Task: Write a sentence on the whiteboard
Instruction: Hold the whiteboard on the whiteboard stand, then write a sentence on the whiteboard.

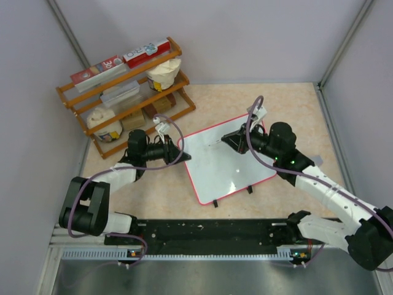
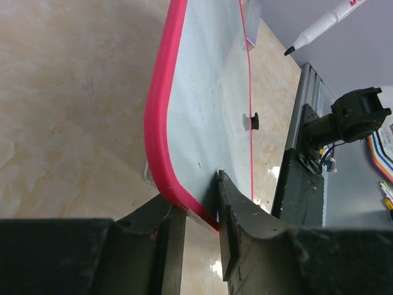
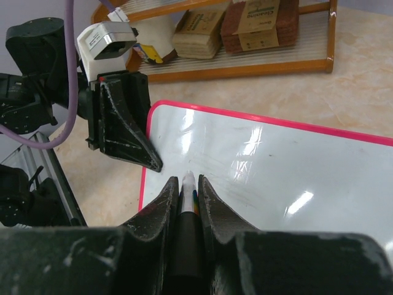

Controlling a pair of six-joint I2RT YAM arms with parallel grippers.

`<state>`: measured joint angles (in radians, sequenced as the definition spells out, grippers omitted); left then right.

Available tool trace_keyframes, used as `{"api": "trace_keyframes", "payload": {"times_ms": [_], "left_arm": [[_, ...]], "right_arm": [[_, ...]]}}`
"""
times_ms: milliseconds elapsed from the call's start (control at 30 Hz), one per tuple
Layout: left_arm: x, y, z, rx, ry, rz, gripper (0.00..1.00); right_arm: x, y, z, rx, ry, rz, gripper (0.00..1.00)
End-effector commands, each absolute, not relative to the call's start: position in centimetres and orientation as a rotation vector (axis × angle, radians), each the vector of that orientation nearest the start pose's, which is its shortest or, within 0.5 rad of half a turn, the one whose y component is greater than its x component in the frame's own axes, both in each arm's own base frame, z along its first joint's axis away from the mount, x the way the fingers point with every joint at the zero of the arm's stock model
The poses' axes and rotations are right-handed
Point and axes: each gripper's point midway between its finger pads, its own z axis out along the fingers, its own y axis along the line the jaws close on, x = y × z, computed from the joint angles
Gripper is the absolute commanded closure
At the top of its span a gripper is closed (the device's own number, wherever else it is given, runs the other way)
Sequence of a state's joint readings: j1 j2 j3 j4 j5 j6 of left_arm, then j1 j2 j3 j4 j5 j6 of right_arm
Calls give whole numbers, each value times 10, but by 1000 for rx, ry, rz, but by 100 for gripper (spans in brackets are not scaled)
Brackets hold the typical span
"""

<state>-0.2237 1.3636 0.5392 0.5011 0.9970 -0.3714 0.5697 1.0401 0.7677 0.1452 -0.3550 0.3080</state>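
Observation:
The whiteboard (image 1: 227, 163), glossy white with a thin red rim, lies tilted in the middle of the table. My left gripper (image 1: 182, 150) is at its left corner. In the left wrist view its fingers (image 2: 236, 209) are shut on the red rim of the whiteboard (image 2: 209, 110), one above and one below. My right gripper (image 1: 230, 140) hovers over the board's far part, shut on a marker (image 3: 188, 184) that points sideways, almost level. The marker's black tip (image 2: 288, 51) shows above the board. The sentence is not in view; only faint smudges show.
A wooden shelf rack (image 1: 129, 92) with boxes and bags stands at the back left, close behind the left arm. A black rail (image 1: 209, 233) runs along the near edge. Small black feet (image 1: 215, 203) stick out of the board's near rim. Grey walls close in the sides.

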Motion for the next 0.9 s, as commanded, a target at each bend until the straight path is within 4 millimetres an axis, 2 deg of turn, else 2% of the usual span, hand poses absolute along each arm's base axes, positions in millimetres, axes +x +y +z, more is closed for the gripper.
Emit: {"api": "trace_keyframes", "payload": {"times_ms": [0,367,533,867], "left_arm": [[277,-222,155,619,1817,-1319,76],[277,-221,154,624,1828,-1303,100],[278,-222,152,626,1831,-1306,100],[279,-222,148,624,1840,-1310,100]], "right_arm": [[268,277,303,-580,1550,971,100],[269,302,311,-644,1478,963,100],[275,311,316,-623,1457,931,100],[296,318,306,-541,1540,863,100]]}}
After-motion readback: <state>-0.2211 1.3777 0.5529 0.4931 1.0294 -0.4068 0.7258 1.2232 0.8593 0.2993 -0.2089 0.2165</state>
